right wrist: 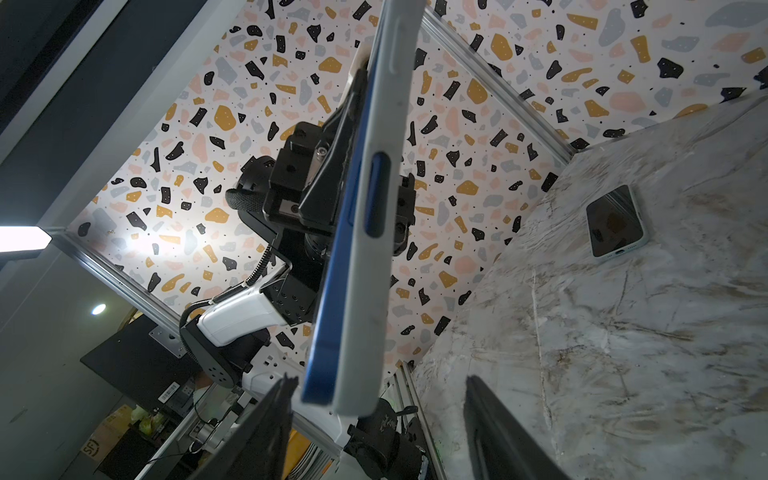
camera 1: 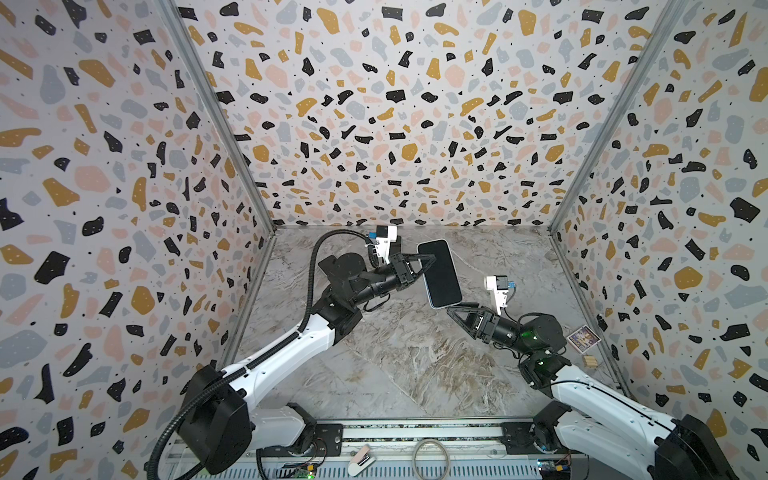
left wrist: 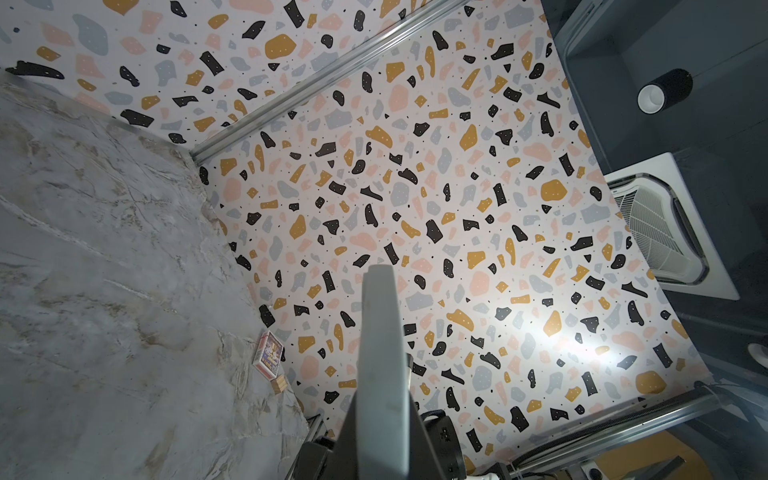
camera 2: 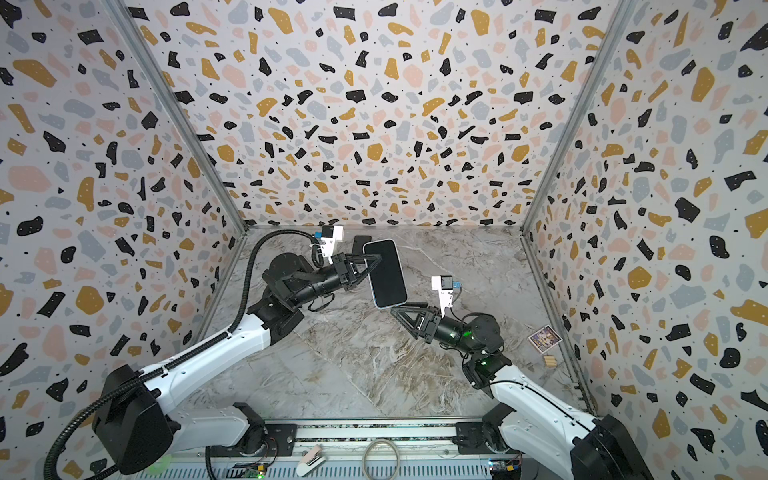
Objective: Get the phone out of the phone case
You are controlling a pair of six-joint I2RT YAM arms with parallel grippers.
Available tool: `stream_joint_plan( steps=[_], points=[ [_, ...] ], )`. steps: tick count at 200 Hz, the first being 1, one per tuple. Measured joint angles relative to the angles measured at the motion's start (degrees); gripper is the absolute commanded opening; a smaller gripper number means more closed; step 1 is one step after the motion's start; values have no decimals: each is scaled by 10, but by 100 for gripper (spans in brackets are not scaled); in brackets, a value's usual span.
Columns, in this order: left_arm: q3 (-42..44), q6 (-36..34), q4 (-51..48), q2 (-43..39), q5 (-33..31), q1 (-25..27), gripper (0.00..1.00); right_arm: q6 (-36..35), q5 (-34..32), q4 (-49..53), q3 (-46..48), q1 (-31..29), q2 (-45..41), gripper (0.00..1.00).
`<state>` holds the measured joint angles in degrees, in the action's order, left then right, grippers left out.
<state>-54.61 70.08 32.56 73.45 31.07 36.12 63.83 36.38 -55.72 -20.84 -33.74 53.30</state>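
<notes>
Phone [camera 1: 440, 272] up in the air, not yet out of its case.

Your left jaws are clamped on one long edge of the phone case [right wrist: 365, 291], holding it tilted well above the worktop [camera 1: 407, 365] towards the back wall. Your right jaws stand apart, one on either side of the lower end, and neither visibly presses on it. In the right wrist view the blue phone body shows beside the white case rim (seated along most of its length, as far as you can tell). I judge this the set-up for the peel: you need to close the right jaws on that lower corner and work case and phone apart. Ignore the second phone [right wrist: 615, 222] lying flat on the worktop.
</notes>
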Motion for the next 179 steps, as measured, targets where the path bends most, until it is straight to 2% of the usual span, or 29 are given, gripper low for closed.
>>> stream_joint_plan(
  steps=[179],
  points=[
    [15,2,26,-5,-3,8,0,21,13,-36,21,29,0,65]
  ],
)
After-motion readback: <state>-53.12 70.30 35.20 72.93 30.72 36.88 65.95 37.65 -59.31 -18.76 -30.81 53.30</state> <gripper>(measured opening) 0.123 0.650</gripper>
